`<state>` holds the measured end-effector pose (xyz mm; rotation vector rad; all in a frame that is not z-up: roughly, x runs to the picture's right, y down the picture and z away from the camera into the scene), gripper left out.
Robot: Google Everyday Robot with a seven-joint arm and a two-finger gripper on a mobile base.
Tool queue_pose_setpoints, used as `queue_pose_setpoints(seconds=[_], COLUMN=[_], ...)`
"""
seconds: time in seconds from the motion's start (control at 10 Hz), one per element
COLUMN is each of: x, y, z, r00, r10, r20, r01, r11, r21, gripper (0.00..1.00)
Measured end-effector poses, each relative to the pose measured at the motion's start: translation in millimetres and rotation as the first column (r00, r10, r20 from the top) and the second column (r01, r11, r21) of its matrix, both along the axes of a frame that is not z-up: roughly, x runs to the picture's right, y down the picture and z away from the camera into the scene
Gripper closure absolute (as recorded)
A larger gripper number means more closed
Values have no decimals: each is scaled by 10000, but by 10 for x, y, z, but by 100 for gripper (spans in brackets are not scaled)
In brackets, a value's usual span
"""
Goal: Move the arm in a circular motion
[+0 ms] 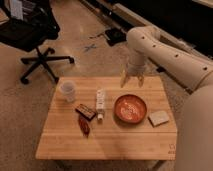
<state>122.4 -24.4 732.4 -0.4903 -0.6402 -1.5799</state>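
The arm is cream-white and thick, with small dark holes; it comes in from the right edge, bends at an elbow and drops toward the table. Its narrow pale gripper hangs well above the far edge of the wooden table, behind the orange bowl. The two fingers point down and stand apart, with nothing between them.
On the table are a translucent cup, a lying white bottle, a dark snack bar, a red packet and a tan sponge. A black office chair stands at the back left. Dark items lie on the floor behind.
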Motion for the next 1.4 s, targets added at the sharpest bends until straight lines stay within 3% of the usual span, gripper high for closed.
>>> queue_pose_setpoints(seconds=[0.3,0.6,0.8,1.1,1.4], x=[-587,-802,-955,-909,-833], y=[43,106,244,319,169], z=[-18,-52,-228,-320,-170], r00=[9975,9923,9883,9871,9833], r10=[-632,-1162,-1433,-1502,-1674], r20=[307,425,516,557,719], r01=[625,1142,1400,1456,1603], r11=[9978,9923,9881,9862,9825], r21=[230,476,631,788,954], gripper=[35,35,35,35,35])
